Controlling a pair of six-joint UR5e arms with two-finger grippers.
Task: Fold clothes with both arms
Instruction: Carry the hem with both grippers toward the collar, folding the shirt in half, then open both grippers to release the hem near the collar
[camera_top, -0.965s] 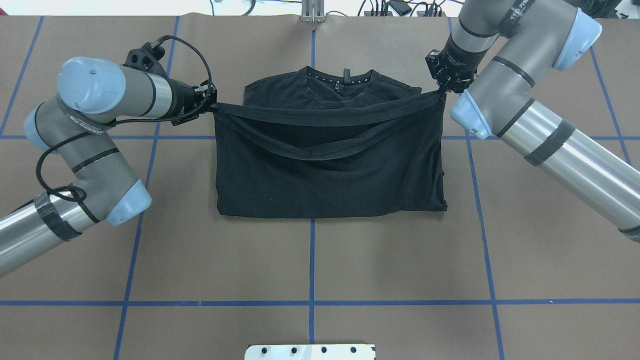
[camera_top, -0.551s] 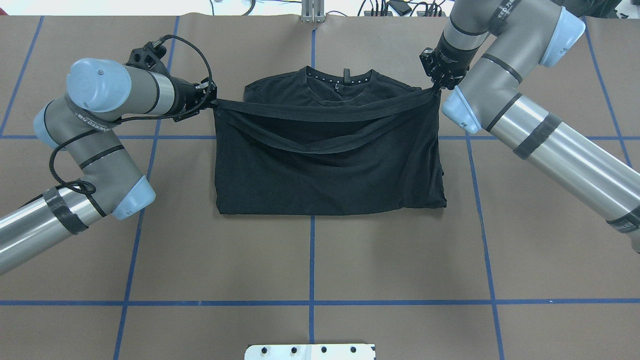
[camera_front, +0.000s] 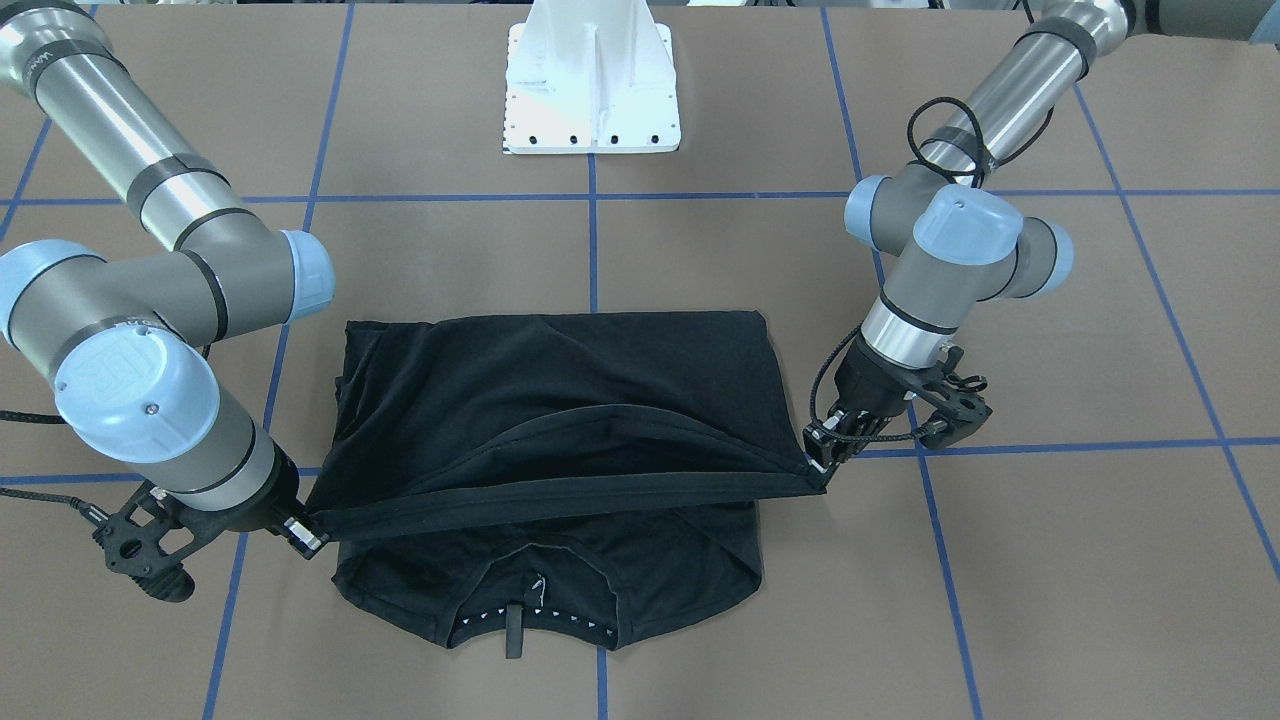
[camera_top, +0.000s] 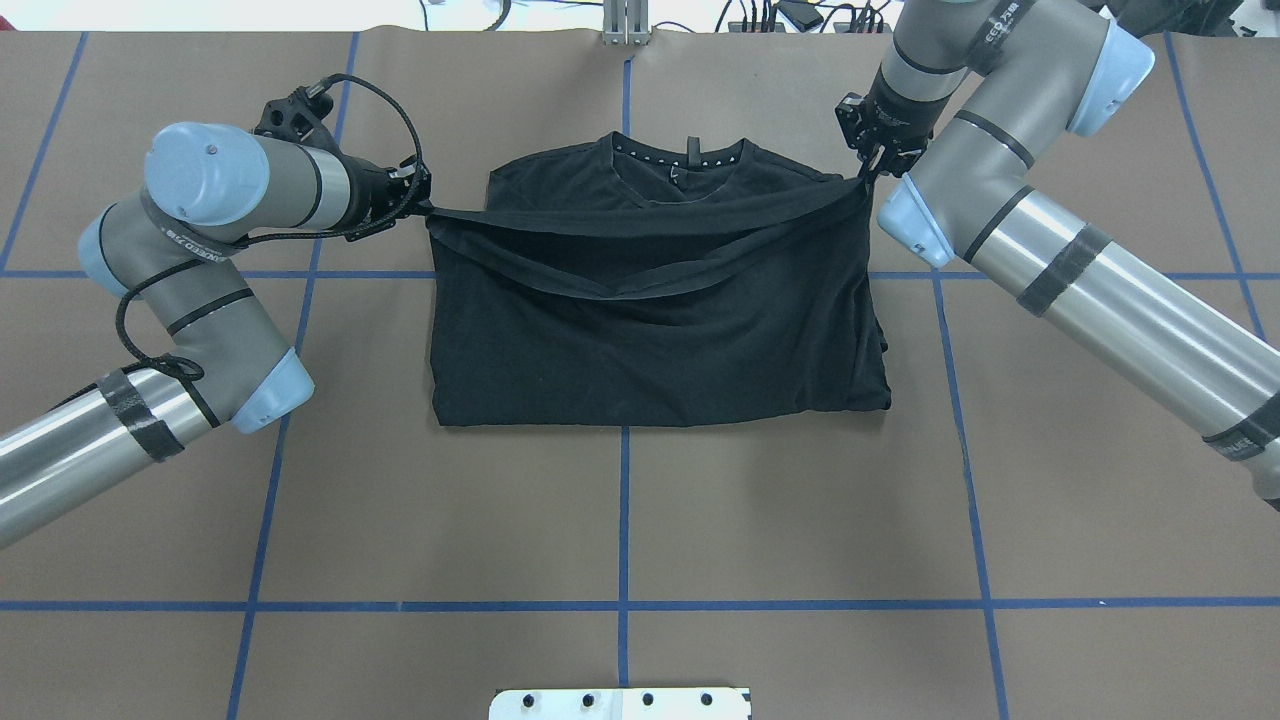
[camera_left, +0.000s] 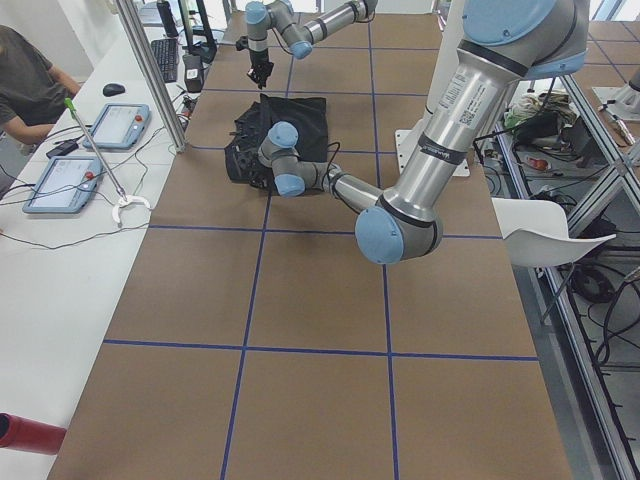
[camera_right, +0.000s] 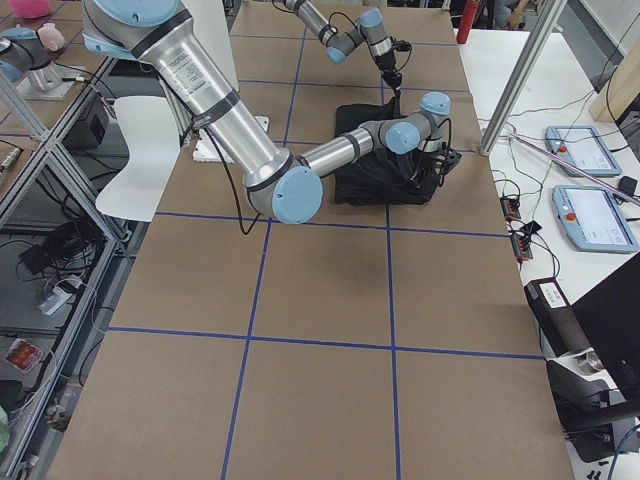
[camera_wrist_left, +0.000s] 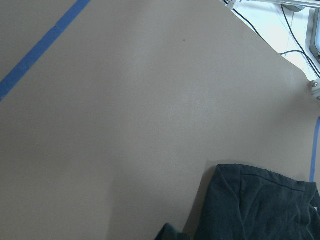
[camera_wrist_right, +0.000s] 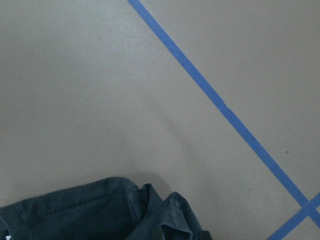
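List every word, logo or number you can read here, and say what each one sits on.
"EED", partly cut off: white lettering on the black band of the right arm.
"UR", faint raised mark: blue joint cap on that same arm.
Band lettering on the left arm: too blurred to read.
T-shirt: no print shows; the collar tag is too small to read.

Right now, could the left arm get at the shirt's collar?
Probably not yet. The left gripper is shut on one end of the lifted hem, the right gripper on the other. Nothing stands between it and the collar, but it would have to let go first.
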